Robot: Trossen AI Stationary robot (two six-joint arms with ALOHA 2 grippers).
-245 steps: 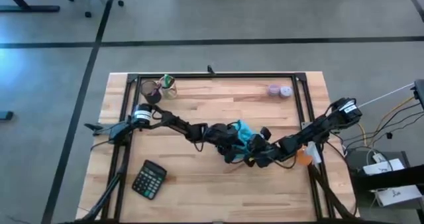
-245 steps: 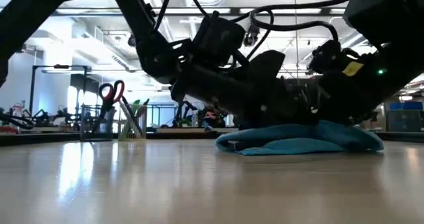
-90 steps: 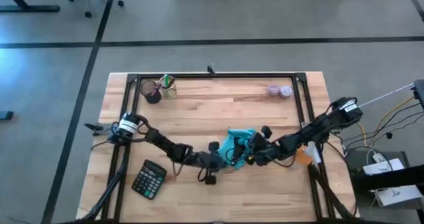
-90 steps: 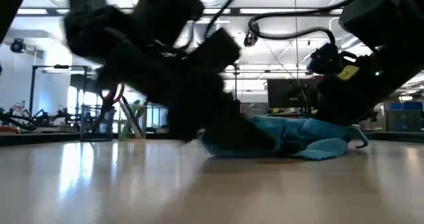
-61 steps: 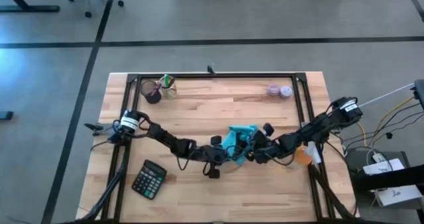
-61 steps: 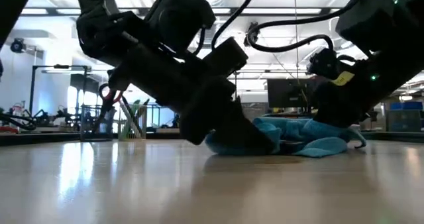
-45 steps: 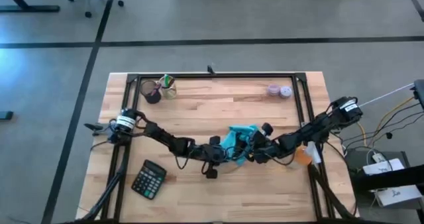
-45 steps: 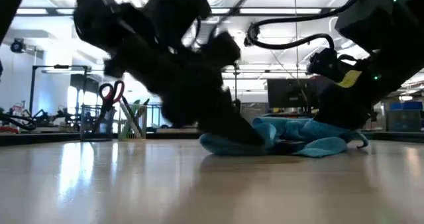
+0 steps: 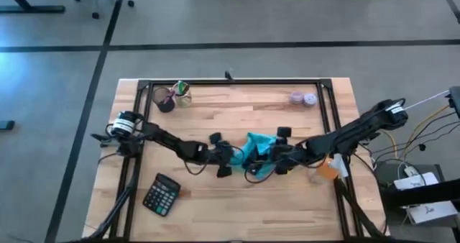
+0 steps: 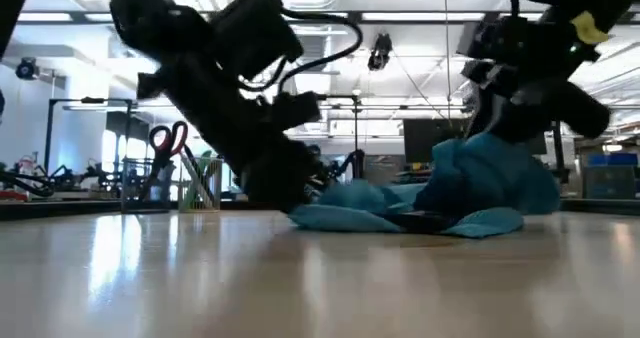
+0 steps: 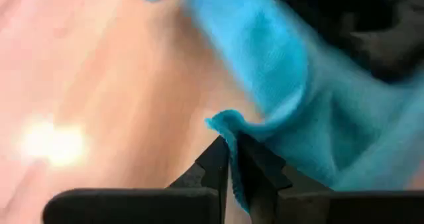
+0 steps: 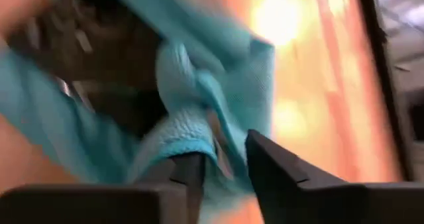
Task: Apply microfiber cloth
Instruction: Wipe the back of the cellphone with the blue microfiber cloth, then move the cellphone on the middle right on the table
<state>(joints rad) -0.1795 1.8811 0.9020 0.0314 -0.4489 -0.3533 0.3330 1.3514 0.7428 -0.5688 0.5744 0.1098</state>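
The microfiber cloth (image 9: 256, 151) sat mid-table, bunched between both arms. The left gripper (image 11: 232, 159) was clenched on its left edge, and the right gripper (image 12: 222, 161) pinched a fold, lifting that side.

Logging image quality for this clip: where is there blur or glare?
Left wrist view: microfiber cloth smeared, bright glare spot on the table. Right wrist view: cloth soft, strong glare on the wood. Low view: arms slightly blurred, bright ceiling lights behind. High view: evenly lit.
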